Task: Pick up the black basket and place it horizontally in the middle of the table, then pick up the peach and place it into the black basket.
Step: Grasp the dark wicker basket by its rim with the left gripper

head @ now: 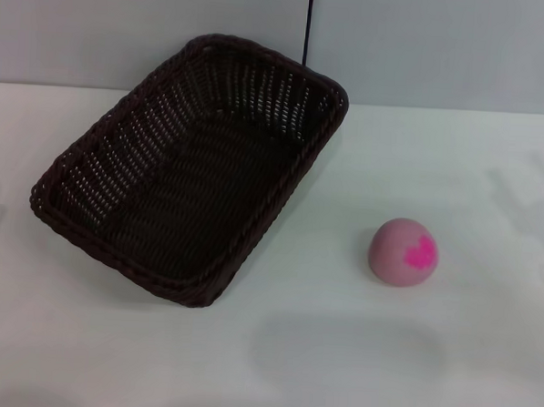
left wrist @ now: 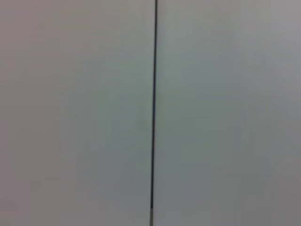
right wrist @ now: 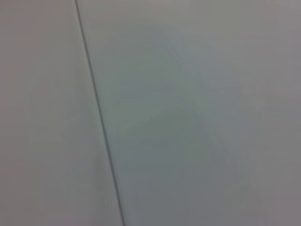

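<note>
Black basket [head: 187, 172] sits skewed on table [head: 337, 353], left of centre, far corner near back wall [head: 444, 48]. Peach [head: 404, 252] alone to right, well apart from basket. Open tabletop between them, along front edge, and right of peach. Basket interior unobstructed.

The black basket [head: 187, 167] sits askew on the table [head: 337, 353] — left of centre; the peach [head: 404, 252] lies well apart, right.
</note>
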`<action>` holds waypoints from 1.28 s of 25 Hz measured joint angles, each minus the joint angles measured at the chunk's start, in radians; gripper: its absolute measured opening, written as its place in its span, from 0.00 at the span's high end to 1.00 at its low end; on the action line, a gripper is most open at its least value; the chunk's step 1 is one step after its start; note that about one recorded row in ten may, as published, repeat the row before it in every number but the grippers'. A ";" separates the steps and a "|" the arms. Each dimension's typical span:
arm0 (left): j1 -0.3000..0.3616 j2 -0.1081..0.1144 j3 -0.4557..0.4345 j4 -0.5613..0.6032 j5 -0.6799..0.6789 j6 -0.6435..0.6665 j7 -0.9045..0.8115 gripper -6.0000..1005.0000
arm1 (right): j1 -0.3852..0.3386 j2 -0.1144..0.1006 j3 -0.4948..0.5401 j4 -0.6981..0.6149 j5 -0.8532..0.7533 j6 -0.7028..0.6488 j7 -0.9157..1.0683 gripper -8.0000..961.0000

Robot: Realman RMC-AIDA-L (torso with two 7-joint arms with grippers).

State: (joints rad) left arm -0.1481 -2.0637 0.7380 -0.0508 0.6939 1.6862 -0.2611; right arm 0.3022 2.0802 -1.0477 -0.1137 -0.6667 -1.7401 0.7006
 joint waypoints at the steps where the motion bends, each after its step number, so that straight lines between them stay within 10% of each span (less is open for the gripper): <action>1: 0.000 0.000 0.003 0.000 0.001 0.004 0.000 0.20 | 0.000 0.000 0.000 0.000 0.000 0.000 0.000 0.19; 8: 0.005 0.003 0.030 0.049 0.003 0.030 -0.047 0.20 | -0.018 -0.004 0.060 0.009 0.003 0.012 0.034 0.19; 16: 0.071 0.015 0.256 0.428 0.037 -0.107 -0.434 0.20 | -0.023 -0.004 0.115 0.002 0.004 0.005 0.043 0.19; 23: 0.072 0.007 0.314 0.991 0.519 -0.456 -1.035 0.20 | -0.027 -0.007 0.148 -0.001 0.004 0.002 0.087 0.19; 32: -0.086 0.008 0.305 1.510 1.215 -0.391 -1.740 0.20 | -0.058 -0.007 0.169 -0.002 0.004 -0.034 0.112 0.19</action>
State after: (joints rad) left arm -0.2343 -2.0557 1.0435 1.4590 1.9085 1.2954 -2.0012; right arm 0.2442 2.0736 -0.8789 -0.1160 -0.6626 -1.7742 0.8123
